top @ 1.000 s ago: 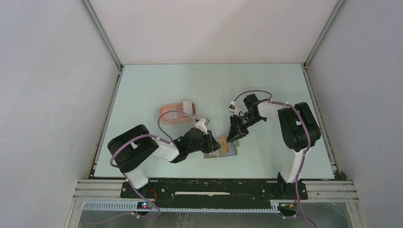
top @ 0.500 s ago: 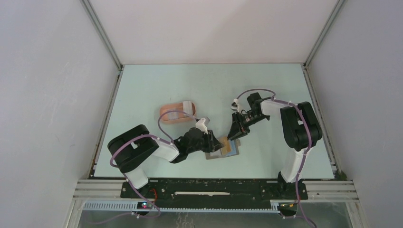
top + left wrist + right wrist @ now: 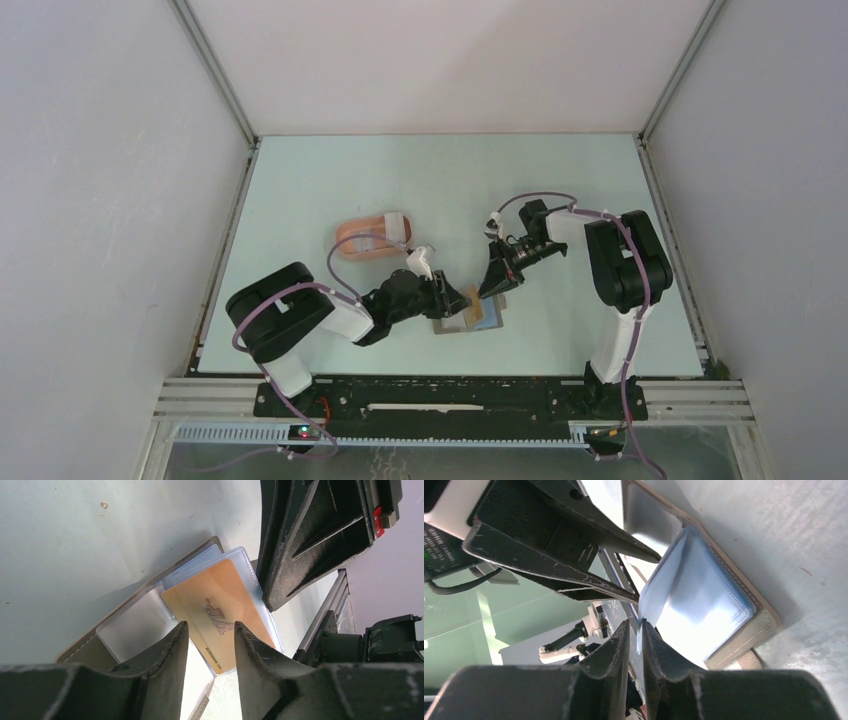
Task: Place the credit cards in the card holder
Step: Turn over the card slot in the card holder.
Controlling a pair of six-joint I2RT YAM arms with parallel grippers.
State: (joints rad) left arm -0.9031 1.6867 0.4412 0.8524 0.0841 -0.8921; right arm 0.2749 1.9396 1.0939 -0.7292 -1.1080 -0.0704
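A tan folding wallet [image 3: 470,320] lies open near the table's front, with clear sleeves. One sleeve holds a yellow-orange credit card [image 3: 220,605]; another shows blue [image 3: 704,600]. My left gripper [image 3: 210,630] is open just over the wallet, and the orange card's near corner shows between its fingers. From the right, my right gripper [image 3: 636,630] has come down with its jaws pinched on the raised edge of a clear sleeve page [image 3: 659,587]. The salmon-pink card holder [image 3: 365,240] sits behind and to the left, a whitish card [image 3: 397,221] at its right end.
Both grippers crowd over the wallet [image 3: 82,652], their fingers a few centimetres apart. The metal rail [image 3: 325,615] of the table's front edge runs in front of the wallet. White walls close in the table on three sides.
My right gripper's jaws have narrowed onto the sleeve page. The left gripper's jaws have spread wider and it has risen a little.
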